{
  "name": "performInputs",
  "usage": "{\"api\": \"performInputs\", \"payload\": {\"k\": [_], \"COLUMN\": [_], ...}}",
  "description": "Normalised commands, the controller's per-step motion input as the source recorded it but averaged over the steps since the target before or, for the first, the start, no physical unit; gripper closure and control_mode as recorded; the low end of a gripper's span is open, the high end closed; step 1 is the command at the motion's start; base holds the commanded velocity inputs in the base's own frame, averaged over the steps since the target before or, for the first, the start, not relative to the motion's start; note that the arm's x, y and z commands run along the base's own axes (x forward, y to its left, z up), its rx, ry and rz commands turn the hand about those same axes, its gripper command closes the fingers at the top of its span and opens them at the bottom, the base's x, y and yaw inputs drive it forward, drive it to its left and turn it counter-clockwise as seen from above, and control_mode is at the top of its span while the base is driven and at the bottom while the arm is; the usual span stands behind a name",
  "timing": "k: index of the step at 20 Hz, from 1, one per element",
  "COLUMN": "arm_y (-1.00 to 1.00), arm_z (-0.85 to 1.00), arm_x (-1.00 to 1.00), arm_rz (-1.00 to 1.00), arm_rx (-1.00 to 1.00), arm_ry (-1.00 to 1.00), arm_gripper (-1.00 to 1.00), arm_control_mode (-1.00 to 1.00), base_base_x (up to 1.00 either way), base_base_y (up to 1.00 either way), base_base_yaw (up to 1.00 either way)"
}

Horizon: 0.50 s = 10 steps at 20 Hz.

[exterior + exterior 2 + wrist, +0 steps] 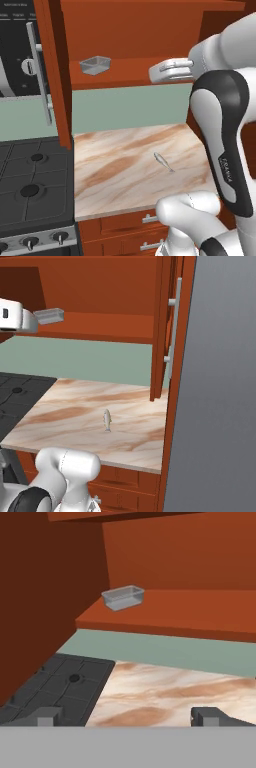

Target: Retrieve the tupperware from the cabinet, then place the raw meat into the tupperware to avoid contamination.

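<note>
The cabinet (131, 76) stands open, its left door (49, 75) and right door (165, 326) swung out. The tupperware (95, 65), a small shallow pale box, sits near the left end of the cabinet's shelf (190, 612); in the hand view the tupperware (123, 597) lies ahead and a little left. My gripper (156, 71) hovers at shelf height to the right of the box, well apart from it. It is open, fingertips (47, 716) spread wide with nothing between them. The raw meat (162, 161), a thin silvery sliver, lies on the marble counter (65, 421) below.
A black stove (30, 185) adjoins the counter on the left, with an appliance above it. Drawers (125, 225) run under the counter's front edge. A tall grey panel (220, 381) walls off the right side.
</note>
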Motion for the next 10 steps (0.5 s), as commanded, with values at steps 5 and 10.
{"api": "performInputs", "payload": {"k": [5, 10], "arm_y": [0.0, 0.0], "arm_z": [0.0, 0.0], "arm_x": [0.38, 0.35], "arm_rz": [0.0, 0.0], "arm_rx": [0.0, 0.0], "arm_ry": [0.0, 0.0], "arm_gripper": [-1.0, -1.0], "arm_control_mode": [-1.0, -1.0], "base_base_x": [0.0, 0.0], "base_base_y": [0.0, 0.0], "base_base_yaw": [0.0, 0.0]}}
